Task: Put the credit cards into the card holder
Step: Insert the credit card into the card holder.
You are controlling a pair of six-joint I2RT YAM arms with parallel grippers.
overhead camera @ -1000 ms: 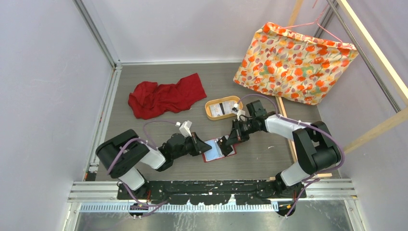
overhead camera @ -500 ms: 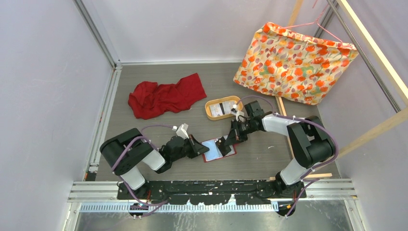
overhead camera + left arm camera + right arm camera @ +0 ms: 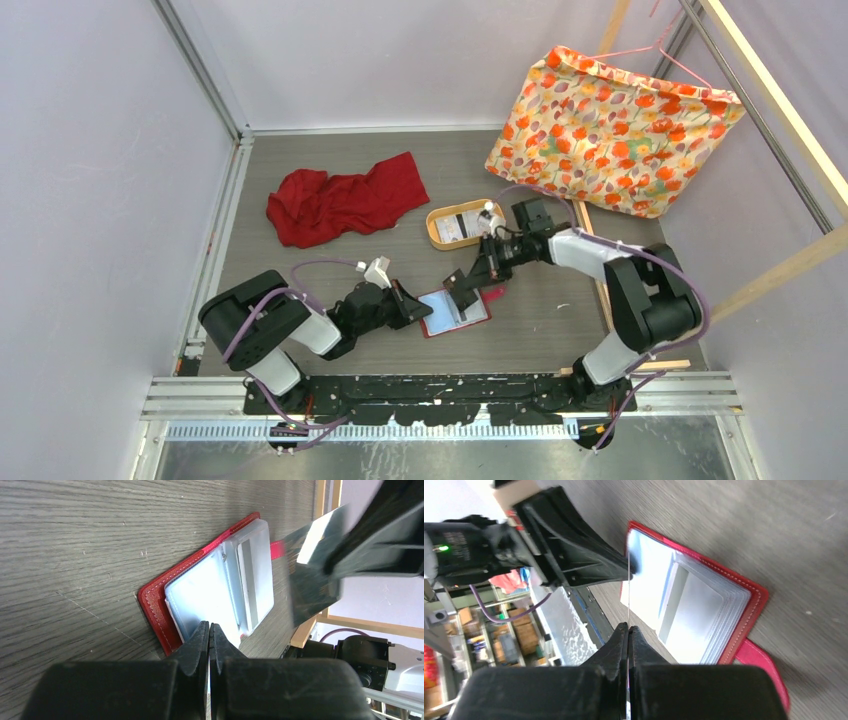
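Item: credit card, thin, likely stiff and slick. I hold it by one edge, right gripper clamped, above the open card holder. Left gripper closed at holder's edge.

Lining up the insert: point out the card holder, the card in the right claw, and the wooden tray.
card holder (image 3: 151,602), left wrist view, red cover edge.
credit card (image 3: 310,575), left wrist view, shiny face.
wooden tray (image 3: 431,228), top external view, left rim.

Left end effector low, right end effector facing (both closed)
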